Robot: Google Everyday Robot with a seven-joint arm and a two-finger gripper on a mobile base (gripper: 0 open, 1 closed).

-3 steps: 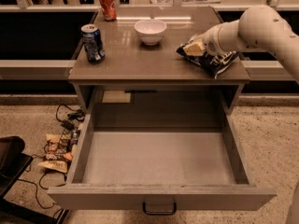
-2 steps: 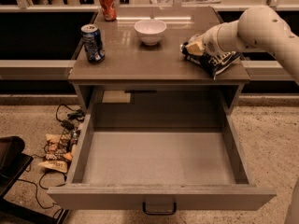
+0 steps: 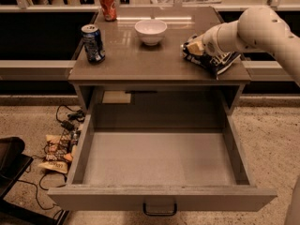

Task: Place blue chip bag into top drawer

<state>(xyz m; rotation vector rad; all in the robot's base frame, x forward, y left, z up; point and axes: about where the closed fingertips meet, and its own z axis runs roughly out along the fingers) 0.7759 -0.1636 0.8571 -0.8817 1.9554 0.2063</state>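
Note:
The blue chip bag [image 3: 216,60] lies crumpled on the right side of the counter top [image 3: 140,64], near its right edge. My gripper [image 3: 198,45] reaches in from the right and is at the bag's left end, touching or just over it. The white arm covers part of the bag. The top drawer [image 3: 159,198] is pulled fully out below the counter. Its flat grey bottom is bare and its dark handle [image 3: 160,210] sits on the front panel.
A white bowl [image 3: 150,31] stands at the counter's middle back. A blue soda can [image 3: 93,42] is at the left and a red can [image 3: 108,4] behind it. Wrappers [image 3: 57,152] and cables lie on the floor left of the drawer, beside a black object [image 3: 11,163].
The gripper has shifted only slightly at the bag's left end. The bag stays on the counter and the drawer has not moved.

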